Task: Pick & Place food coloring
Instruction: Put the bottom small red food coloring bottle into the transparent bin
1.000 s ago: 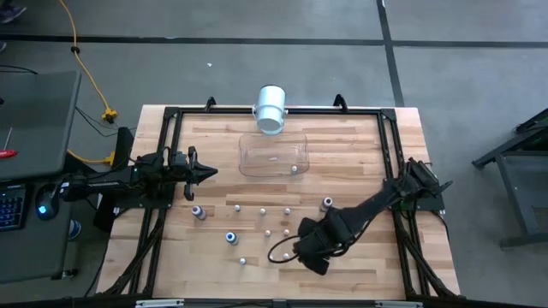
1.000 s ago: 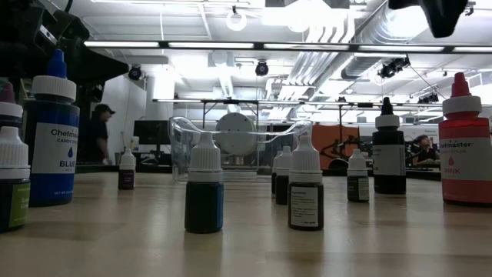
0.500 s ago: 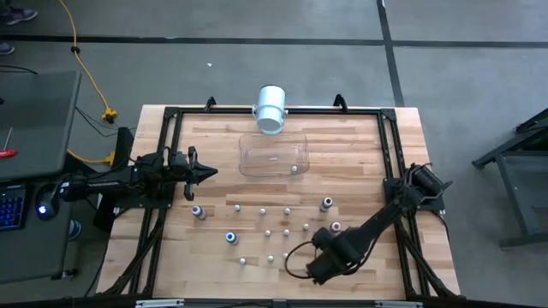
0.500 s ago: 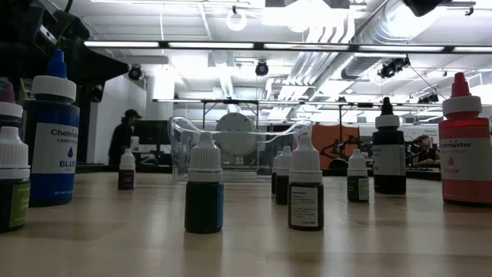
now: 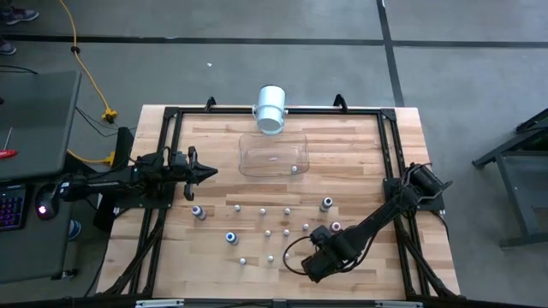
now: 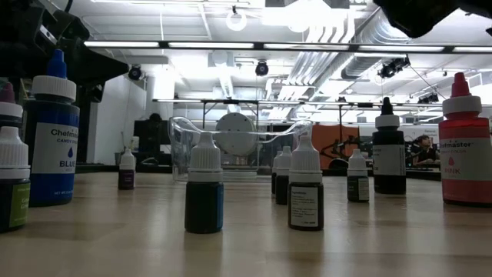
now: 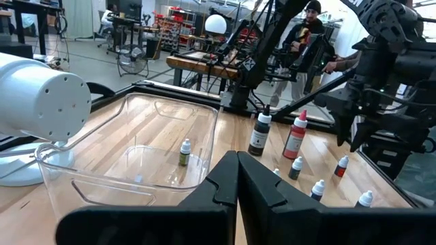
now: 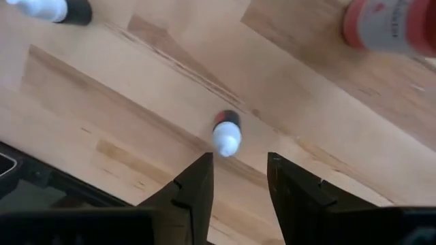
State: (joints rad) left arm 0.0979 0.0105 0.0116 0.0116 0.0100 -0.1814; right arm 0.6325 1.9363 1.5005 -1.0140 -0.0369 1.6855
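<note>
High view, right arm: the right gripper (image 5: 313, 267) hangs low over the near edge of the table (image 5: 360, 145), nose down above the scattered food coloring bottles (image 5: 263, 211), apparently lining up on one.
High view, left arm: the left gripper (image 5: 205, 172) waits at the table's left side, out of the way, fingers pressed together.
High view, container: the clear plastic tub (image 5: 273, 155) sits near the far edge, in front of a white cylinder (image 5: 271, 108); one small bottle (image 5: 294, 169) lies inside, at its near right corner.
Low view: bottles stand upright across the boards, a blue bottle (image 6: 51, 131) at one end and a pink bottle (image 6: 463, 141) at the other; the tub shows behind them.
Left wrist view: closed fingertips point at the tub, which holds a single small green bottle (image 7: 184, 152); the rest remain outside.
Right wrist view: fingers (image 8: 193, 185) spread with nothing between them, looking down on a small red bottle (image 8: 225, 132) centred in the gap, likely the next pick.
Progress: I'd judge it early, one bottle in, most to go.
</note>
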